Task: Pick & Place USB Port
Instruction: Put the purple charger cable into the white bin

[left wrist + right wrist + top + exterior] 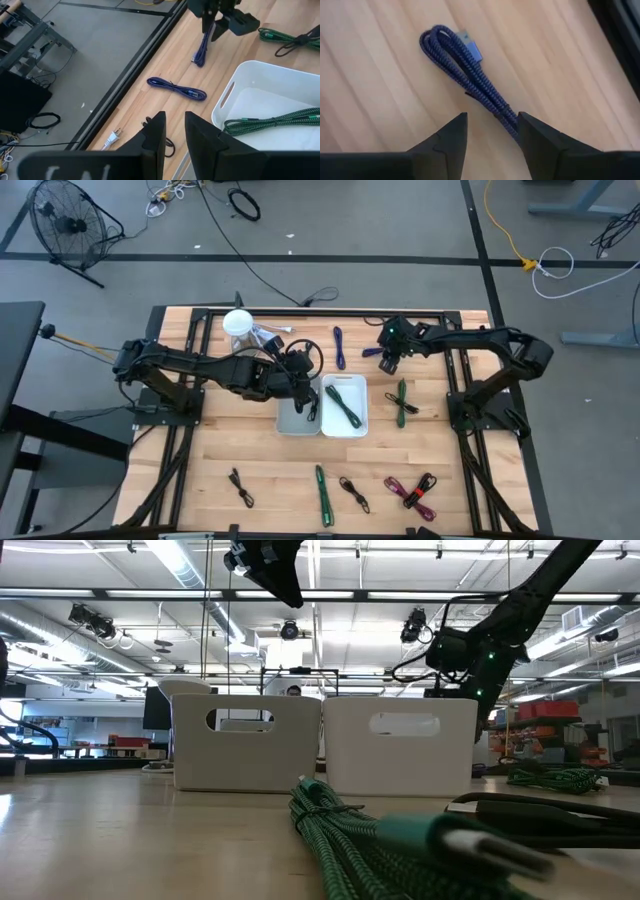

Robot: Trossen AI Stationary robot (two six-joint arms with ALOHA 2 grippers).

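A coiled purple USB cable [470, 65] lies flat on the wood near the table's far edge [372, 352]. My right gripper [492, 130] hangs open just above it, one finger on either side of the cable's end, pointing down [388, 363]. A second purple cable [339, 345] lies to its left. Two bins sit mid-table: the grey left bin [285, 425], and the white right bin [360, 425], which holds a green cable [343, 402]. My left gripper [175, 132] hovers over the left bin [305, 392] with a narrow gap between its fingers and nothing seen in it.
A black cable coil [305, 358] and a white cup [237, 323] sit behind the left bin. A green cable [401, 402] lies right of the bins. Several bundled cables line the near edge, among them a green one [322, 492]. A black frame rail runs along the far edge [135, 65].
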